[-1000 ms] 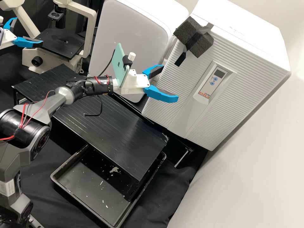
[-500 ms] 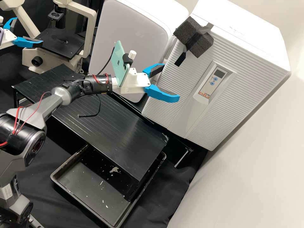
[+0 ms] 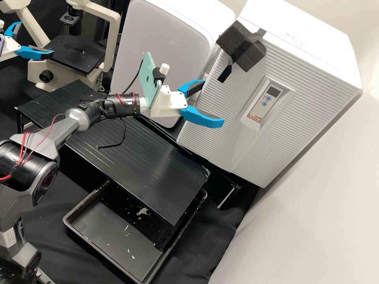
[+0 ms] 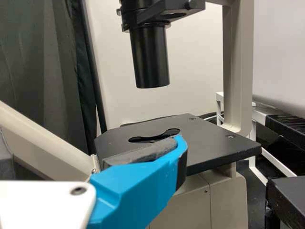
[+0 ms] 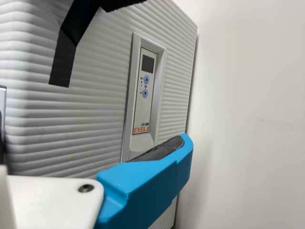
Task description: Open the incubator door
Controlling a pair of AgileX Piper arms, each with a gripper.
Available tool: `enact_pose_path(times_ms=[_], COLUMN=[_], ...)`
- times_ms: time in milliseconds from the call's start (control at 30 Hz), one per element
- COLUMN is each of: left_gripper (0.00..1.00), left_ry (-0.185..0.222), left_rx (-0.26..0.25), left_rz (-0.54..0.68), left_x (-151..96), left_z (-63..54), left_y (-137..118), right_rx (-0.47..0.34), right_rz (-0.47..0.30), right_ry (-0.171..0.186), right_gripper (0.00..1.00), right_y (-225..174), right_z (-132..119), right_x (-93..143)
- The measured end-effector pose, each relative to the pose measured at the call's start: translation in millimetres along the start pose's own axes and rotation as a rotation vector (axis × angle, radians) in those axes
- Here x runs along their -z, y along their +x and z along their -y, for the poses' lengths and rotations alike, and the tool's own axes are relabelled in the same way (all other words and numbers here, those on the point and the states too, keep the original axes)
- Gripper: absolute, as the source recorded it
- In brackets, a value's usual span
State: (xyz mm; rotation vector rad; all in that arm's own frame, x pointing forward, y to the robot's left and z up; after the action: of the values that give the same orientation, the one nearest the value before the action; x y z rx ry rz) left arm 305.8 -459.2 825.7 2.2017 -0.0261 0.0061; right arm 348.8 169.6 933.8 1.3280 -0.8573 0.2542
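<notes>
A white incubator door, seemingly shut, is just ahead of the right tool. That tool's two blue fingers are spread, pinching nothing; whether one touches the door is hard to tell. The door looks broad, stiff and fairly heavy, likely swinging on a hinge, its ribbed face too flat and smooth to grip well. The better hold is the dark foam block fixed at its upper corner, beyond and above the right tool; it should squash softly, so a firm pinch or a hook behind it seems wise. A thin, limp black strap hangs from it.

Counted: one door, one control panel with two blue buttons, one strap, two tools. The left tool, also spread, is beside one microscope.
</notes>
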Motion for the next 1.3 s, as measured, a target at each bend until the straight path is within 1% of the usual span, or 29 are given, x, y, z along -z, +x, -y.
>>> enact_pose_path(times_ms=[133,467,567,700,800,900,933,1067,1300], left_gripper=[1.0,1.0,1.0,1.0,1.0,1.0,1.0,1.0,1.0], left_ry=[0.0,0.0,0.0,0.0,0.0,0.0,0.0,0.0,0.0], left_rx=[0.0,0.0,0.0,0.0,0.0,0.0,0.0,0.0,0.0], left_rz=[0.0,0.0,0.0,0.0,0.0,0.0,0.0,0.0,0.0], left_x=[0.0,0.0,0.0,0.0,0.0,0.0,0.0,0.0,0.0], left_z=[0.0,0.0,0.0,0.0,0.0,0.0,0.0,0.0,0.0], left_y=[0.0,0.0,0.0,0.0,0.0,0.0,0.0,0.0,0.0], right_rx=[-0.013,-0.012,-0.011,-0.009,-0.015,-0.018,-0.017,-0.009,-0.007], right_rz=[0.007,0.005,0.003,-0.004,-0.011,-0.013,-0.013,-0.011,-0.004], right_ry=[-0.004,-0.005,-0.012,-0.003,0.016,0.017,0.015,-0.014,-0.029], right_gripper=[1.0,1.0,1.0,1.0,1.0,1.0,1.0,1.0,1.0], right_y=[0.7,-0.7,-1.6,-6.1,-8.6,-9.0,-9.0,-7.5,-1.1], right_z=[2.9,3.8,3.6,-2.9,-11.1,-12.1,-11.2,-2.6,10.5], right_x=[0.7,1.7,1.8,1.9,3.9,4.4,4.3,4.3,6.8])
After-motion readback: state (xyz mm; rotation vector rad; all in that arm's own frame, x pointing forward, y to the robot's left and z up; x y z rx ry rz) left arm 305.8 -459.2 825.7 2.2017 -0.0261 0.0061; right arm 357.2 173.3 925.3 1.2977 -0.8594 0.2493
